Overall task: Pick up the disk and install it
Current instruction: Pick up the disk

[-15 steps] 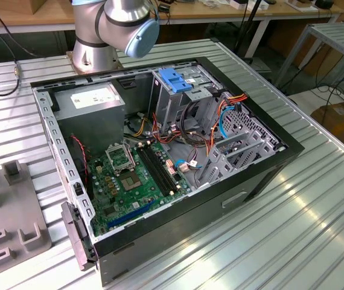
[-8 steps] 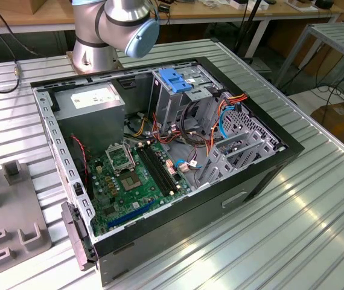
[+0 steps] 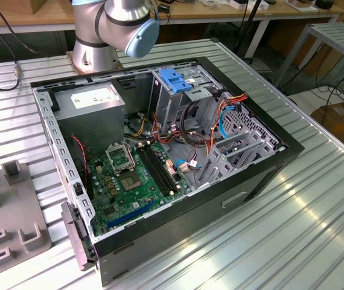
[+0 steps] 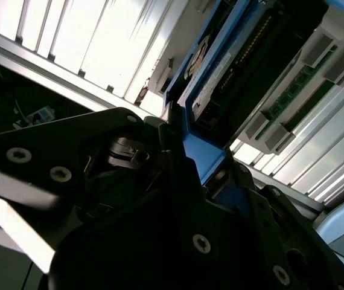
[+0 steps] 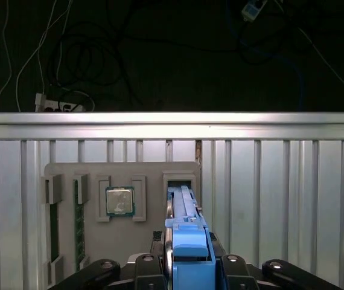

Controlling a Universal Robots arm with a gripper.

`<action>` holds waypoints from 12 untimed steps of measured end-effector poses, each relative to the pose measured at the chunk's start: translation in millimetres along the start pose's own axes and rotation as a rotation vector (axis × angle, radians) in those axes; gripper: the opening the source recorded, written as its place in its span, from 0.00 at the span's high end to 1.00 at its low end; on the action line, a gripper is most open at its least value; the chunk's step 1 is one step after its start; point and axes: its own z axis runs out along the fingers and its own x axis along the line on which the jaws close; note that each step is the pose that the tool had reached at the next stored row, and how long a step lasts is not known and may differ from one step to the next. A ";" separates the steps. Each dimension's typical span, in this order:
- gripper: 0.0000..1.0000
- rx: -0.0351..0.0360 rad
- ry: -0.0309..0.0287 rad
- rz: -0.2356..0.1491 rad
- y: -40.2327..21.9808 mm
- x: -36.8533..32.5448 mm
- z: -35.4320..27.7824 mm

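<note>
The disk (image 5: 183,208) stands on edge in its blue plastic frame (image 5: 189,248), its far end at a slot of a grey holder plate (image 5: 154,175). My gripper (image 5: 187,264) sits astride the frame's near end, one black finger (image 5: 145,266) on each side, shut on it. In the second wrist view the disk's silver face with its white label (image 4: 211,81) runs away from the gripper (image 4: 190,163), and the blue frame (image 4: 203,158) is pinched between the dark fingers. The open computer case (image 3: 262,175) lies on the table, with a blue latch (image 3: 175,78) on its drive cage.
The holder plate also carries a processor chip (image 5: 119,201) and memory sticks (image 5: 78,223). It lies on a ribbed aluminium table (image 5: 280,199) near the table's edge, with a dark floor and cables beyond. The arm's base (image 3: 108,27) stands behind the case. A grey fixture (image 3: 9,229) lies at the exterior view's left.
</note>
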 end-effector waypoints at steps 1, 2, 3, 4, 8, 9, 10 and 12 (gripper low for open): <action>0.63 0.0000 0.0000 0.000 0.0 0.0 0.0; 0.63 -0.0001 0.0000 0.000 0.0 0.0 -0.1; 0.63 0.0000 0.0000 0.000 0.0 0.0 -0.2; 0.63 0.0000 0.0000 0.000 0.0 0.0 -0.2; 0.63 -0.0002 0.0001 0.000 -0.1 0.0 -0.7; 0.63 -0.0004 0.0000 0.000 -0.1 0.1 -1.6; 0.63 -0.0003 -0.0001 0.000 -0.2 0.1 -2.7; 0.63 -0.0001 -0.0002 0.000 -0.4 0.2 -5.0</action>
